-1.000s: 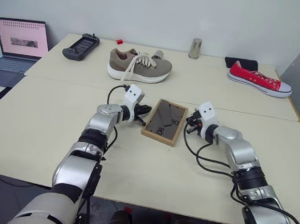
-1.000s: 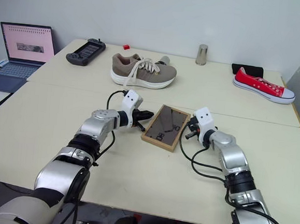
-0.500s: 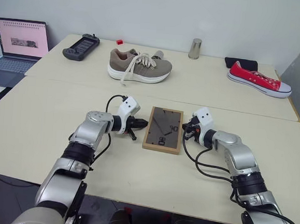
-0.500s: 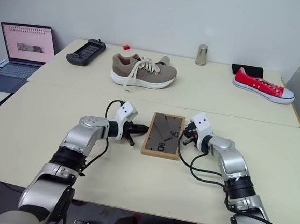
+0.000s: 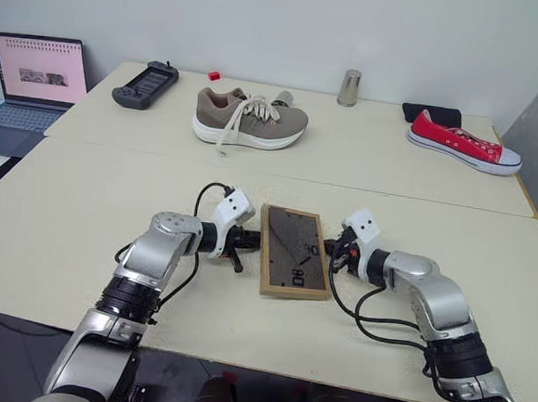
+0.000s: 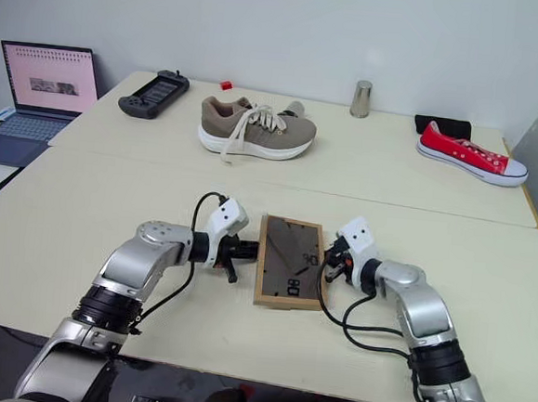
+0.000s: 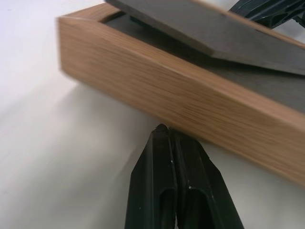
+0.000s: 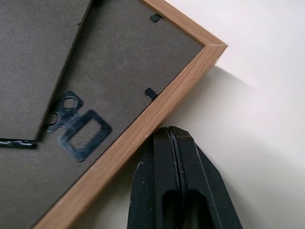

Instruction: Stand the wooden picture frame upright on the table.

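The wooden picture frame [image 5: 294, 250] lies flat near the front middle of the table [image 5: 82, 205], its dark back panel and stand facing up. My left gripper [image 5: 256, 240] is shut, its tips pressed against the frame's left long side [image 7: 157, 90]. On the opposite side my right gripper [image 5: 330, 251] is shut too, with its tips touching the frame's right wooden edge [image 8: 157, 107]. Neither holds anything. The picture side is hidden underneath.
A tan sneaker [image 5: 249, 118], a black game controller [image 5: 145, 83], a small red block [image 5: 214, 75] and a metal cup [image 5: 350, 87] sit on the far half. At the far right lie a red sneaker [image 5: 465, 142] and a black object [image 5: 432, 113]. An open laptop [image 5: 31, 80] stands at the left.
Both shut grippers drew back toward me along the table. The frame slid nearer the front edge between them and turned from slanted to nearly square with that edge.
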Action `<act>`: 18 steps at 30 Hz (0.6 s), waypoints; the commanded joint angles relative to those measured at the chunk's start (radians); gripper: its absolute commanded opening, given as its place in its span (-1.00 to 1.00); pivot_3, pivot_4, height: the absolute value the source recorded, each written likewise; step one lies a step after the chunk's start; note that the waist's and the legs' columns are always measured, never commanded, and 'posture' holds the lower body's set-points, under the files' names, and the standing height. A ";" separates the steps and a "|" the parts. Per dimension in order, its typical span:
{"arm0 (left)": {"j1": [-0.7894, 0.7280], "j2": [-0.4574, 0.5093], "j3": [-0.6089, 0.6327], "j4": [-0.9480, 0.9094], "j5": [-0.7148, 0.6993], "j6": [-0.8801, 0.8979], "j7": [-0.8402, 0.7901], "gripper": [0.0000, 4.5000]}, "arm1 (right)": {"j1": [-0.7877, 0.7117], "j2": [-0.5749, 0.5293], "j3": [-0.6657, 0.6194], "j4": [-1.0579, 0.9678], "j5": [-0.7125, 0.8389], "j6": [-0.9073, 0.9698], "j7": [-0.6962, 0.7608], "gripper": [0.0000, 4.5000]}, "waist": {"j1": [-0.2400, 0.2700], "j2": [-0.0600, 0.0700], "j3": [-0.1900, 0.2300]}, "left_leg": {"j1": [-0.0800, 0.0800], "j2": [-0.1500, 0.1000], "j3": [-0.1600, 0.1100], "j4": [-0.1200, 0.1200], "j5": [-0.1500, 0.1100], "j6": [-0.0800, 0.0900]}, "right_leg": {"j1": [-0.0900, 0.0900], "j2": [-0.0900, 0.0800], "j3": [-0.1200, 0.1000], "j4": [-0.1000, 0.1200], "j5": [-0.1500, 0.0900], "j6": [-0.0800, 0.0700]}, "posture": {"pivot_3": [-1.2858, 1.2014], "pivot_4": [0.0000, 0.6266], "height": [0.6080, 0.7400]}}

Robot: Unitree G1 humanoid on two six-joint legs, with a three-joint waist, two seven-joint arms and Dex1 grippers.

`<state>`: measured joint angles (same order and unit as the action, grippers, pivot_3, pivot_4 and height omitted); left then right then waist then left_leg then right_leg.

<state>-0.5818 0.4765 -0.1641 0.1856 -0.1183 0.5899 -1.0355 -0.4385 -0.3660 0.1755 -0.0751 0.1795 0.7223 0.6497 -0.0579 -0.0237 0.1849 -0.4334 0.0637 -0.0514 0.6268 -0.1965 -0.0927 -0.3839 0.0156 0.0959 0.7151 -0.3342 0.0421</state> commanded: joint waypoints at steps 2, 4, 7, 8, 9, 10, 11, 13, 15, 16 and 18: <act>0.014 0.041 -0.017 -0.044 0.001 -0.007 -0.005 -0.99 | 0.017 -0.028 -0.015 -0.068 0.020 0.019 0.009 -1.00 | 0.000 0.000 0.000 | 0.000 0.000 0.000 0.000 0.000 0.000 | 0.000 0.000 0.000 0.000 0.000 0.000 | 0.03 -0.52 1.00; 0.010 0.057 -0.013 -0.024 0.010 -0.016 0.005 -0.99 | 0.020 -0.040 -0.023 -0.073 0.020 0.024 0.008 -1.00 | 0.000 0.000 0.000 | 0.000 0.000 0.000 0.000 0.000 0.000 | 0.000 0.000 0.000 0.000 0.000 0.000 | 0.03 -0.52 1.00; 0.000 0.084 -0.010 0.020 0.032 -0.036 0.024 -0.99 | 0.025 -0.055 -0.037 -0.079 0.024 0.031 0.004 -1.00 | 0.000 0.000 0.000 | 0.000 0.000 0.000 0.000 0.000 0.000 | 0.000 0.000 0.000 0.000 0.000 0.000 | 0.03 -0.52 1.00; -0.009 0.095 -0.007 0.044 0.042 -0.038 0.037 -0.99 | 0.028 -0.063 -0.042 -0.081 0.024 0.034 0.003 -1.00 | 0.000 0.000 0.000 | 0.000 0.000 0.000 0.000 0.000 0.000 | 0.000 0.000 0.000 0.000 0.000 0.000 | 0.03 -0.52 1.00; -0.017 0.108 -0.004 0.067 0.051 -0.051 0.044 -0.99 | 0.033 -0.070 -0.048 -0.086 0.027 0.038 0.002 -1.00 | 0.000 0.000 0.000 | 0.000 0.000 0.000 0.000 0.000 0.000 | 0.000 0.000 0.000 0.000 0.000 0.000 | 0.03 -0.52 1.00; -0.024 0.116 -0.004 0.084 0.055 -0.060 0.049 -0.99 | 0.035 -0.076 -0.052 -0.089 0.029 0.040 0.002 -1.00 | 0.000 0.000 0.000 | 0.000 0.000 0.000 0.000 0.000 0.000 | 0.000 0.000 0.000 0.000 0.000 0.000 | 0.03 -0.52 1.00; -0.036 0.120 -0.001 0.105 0.058 -0.067 0.061 -0.99 | 0.040 -0.082 -0.055 -0.094 0.030 0.042 0.001 -1.00 | -0.001 0.000 0.000 | 0.001 0.000 0.000 0.000 0.000 0.000 | 0.000 0.000 0.000 0.000 0.000 0.000 | 0.03 -0.52 1.00; -0.057 0.117 0.000 0.134 0.058 -0.077 0.079 -0.99 | 0.043 -0.089 -0.060 -0.096 0.033 0.046 0.001 -1.00 | -0.002 0.000 0.000 | 0.001 0.000 0.000 0.000 0.000 0.000 | 0.000 0.000 0.000 0.000 0.000 0.000 | 0.03 -0.52 1.00; -0.080 0.105 -0.010 0.163 0.065 -0.098 0.093 -0.99 | 0.052 -0.097 -0.062 -0.105 0.039 0.051 0.004 -1.00 | -0.002 0.000 0.000 | 0.001 0.000 0.000 0.000 0.000 0.000 | 0.000 0.000 0.000 0.000 0.000 0.000 | 0.03 -0.52 1.00; -0.089 0.091 -0.013 0.169 0.061 -0.104 0.096 -0.99 | 0.055 -0.100 -0.062 -0.107 0.041 0.053 0.004 -1.00 | -0.002 0.000 0.000 | 0.001 0.000 0.000 0.000 0.000 0.000 | 0.000 0.001 0.000 0.000 0.000 0.000 | 0.03 -0.52 1.00; -0.097 0.074 -0.019 0.175 0.057 -0.114 0.095 -0.99 | 0.056 -0.103 -0.062 -0.107 0.046 0.055 0.002 -1.00 | 0.000 0.000 0.000 | 0.001 0.000 0.000 0.001 0.000 0.000 | 0.000 0.000 0.000 0.000 0.000 0.000 | 0.03 -0.52 1.00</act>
<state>-0.6699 0.5601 -0.1727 0.3486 -0.0764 0.4885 -0.9595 -0.3830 -0.4598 0.1347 -0.1499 0.2136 0.7736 0.6499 -0.0580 -0.0238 0.1848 -0.4324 0.0636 -0.0514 0.6275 -0.1966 -0.0924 -0.3832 0.0160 0.0964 0.7148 -0.3343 0.0423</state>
